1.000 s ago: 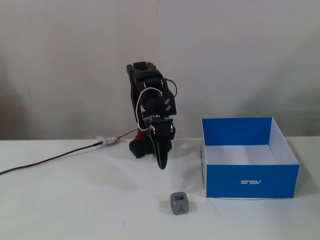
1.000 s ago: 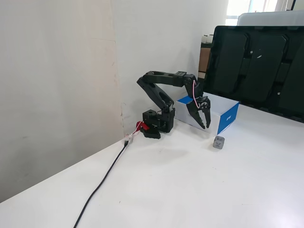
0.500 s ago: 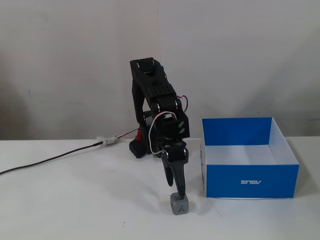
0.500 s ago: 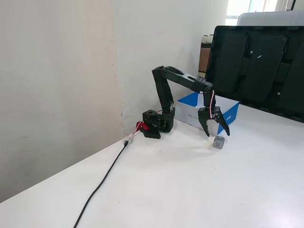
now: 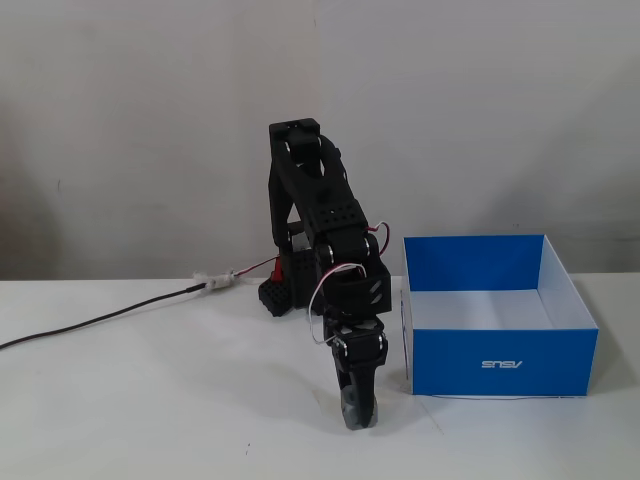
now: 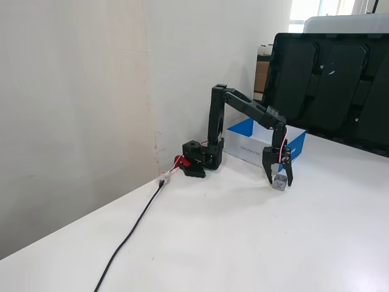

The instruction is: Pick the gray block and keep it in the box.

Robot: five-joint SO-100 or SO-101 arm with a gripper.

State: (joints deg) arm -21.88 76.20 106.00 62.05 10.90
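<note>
The white table (image 5: pixel 150 400) spreads under me, a black cable (image 6: pixel 130 231) trailing across it. The box (image 5: pixel 500 362), bright blue outside with a small white logo and a white floor, sits open just beside my arm (image 5: pixel 320 215). My claw (image 5: pixel 358 415) points down at the tabletop, its fingers spread around the gray block (image 6: pixel 280 182), a small dull cube with recessed faces, resting on the table outside the box.
</note>
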